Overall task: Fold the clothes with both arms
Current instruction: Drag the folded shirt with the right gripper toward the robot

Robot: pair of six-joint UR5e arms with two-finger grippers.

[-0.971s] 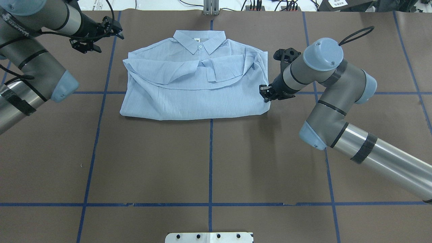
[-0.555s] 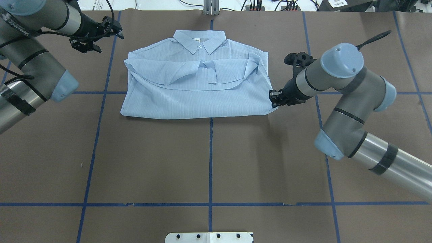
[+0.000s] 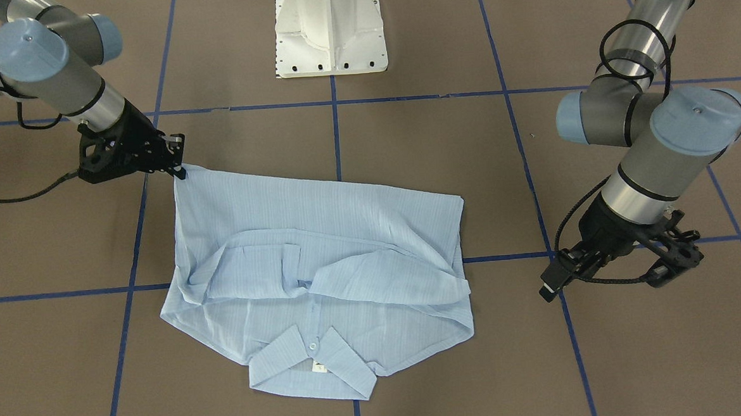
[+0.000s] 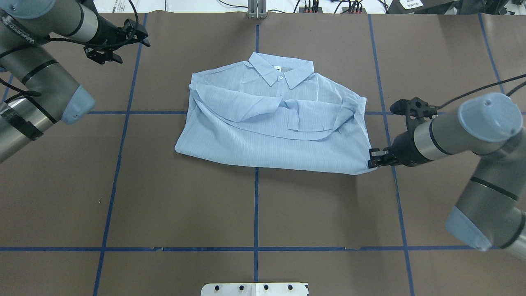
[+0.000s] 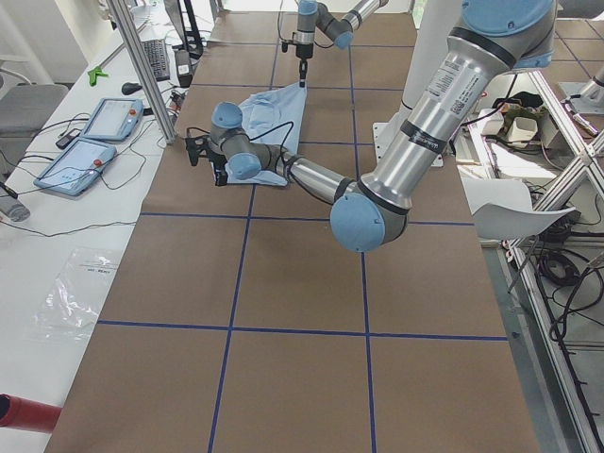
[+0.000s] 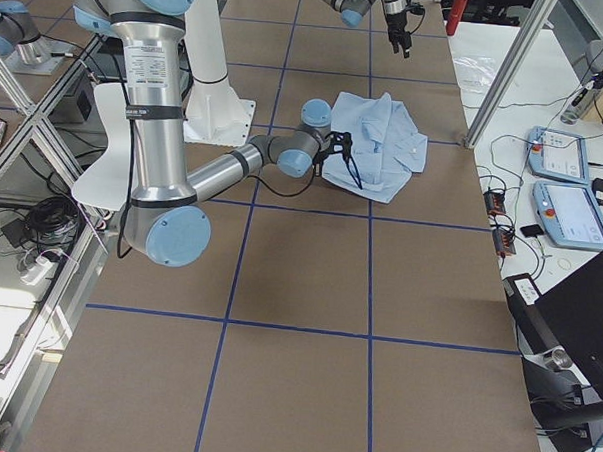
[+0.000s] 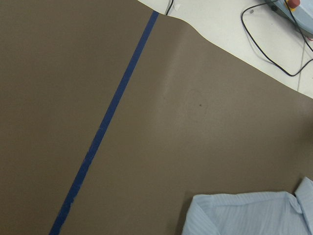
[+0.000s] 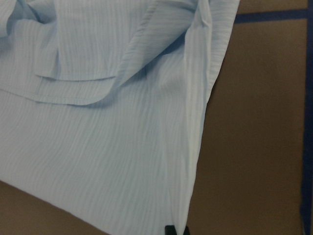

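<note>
The shirt [image 4: 271,131] has slid and skewed toward the right gripper [image 4: 371,158], which pinches its nearest corner. Its length runs away from that gripper across the worktop [image 4: 254,205]; the left gripper [image 4: 115,41], open, sits well apart.

shirt [image 4: 271,135]: thin matt cloth, finely striped, creased | table [image 4: 185,197]: matt brown paper cover | lines [image 4: 255,213]: smooth blue tape | right arm [image 4: 448,133]: satin grey metal, smooth plastic caps [image 4: 490,112]

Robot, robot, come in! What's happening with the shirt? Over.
Right tool shut on shirt corner. Left tool open, apart from shirt. Shirt partly folded, sleeves across front, collar up. Nothing seen in the way.
</note>
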